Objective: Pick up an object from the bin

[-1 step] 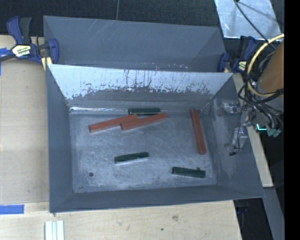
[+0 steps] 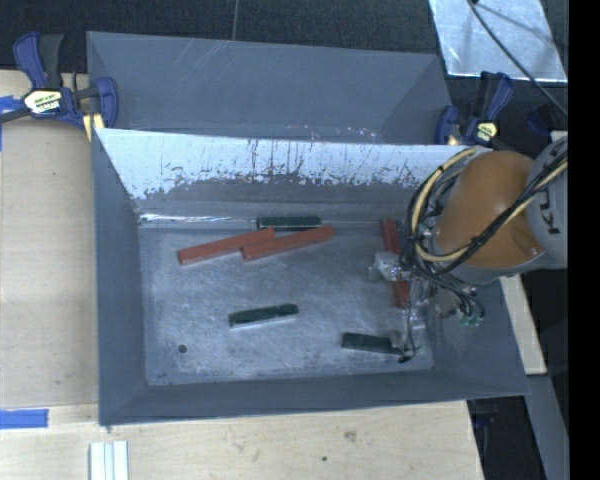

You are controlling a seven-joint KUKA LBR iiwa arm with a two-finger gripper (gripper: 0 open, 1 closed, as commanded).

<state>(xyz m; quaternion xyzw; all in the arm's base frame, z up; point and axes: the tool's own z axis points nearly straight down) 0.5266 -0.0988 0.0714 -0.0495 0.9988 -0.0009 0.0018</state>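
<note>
Near the bin's (image 2: 280, 406) front right corner, the gripper (image 2: 407, 348) sits at a dark green bar's (image 2: 368, 343) end (open or closed, I cannot tell).

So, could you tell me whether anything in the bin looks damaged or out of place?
Only the bin's back wall, streaked with dark vertical marks like wear. The red sticks and dark green sticks lie flat and loose on the floor.
</note>
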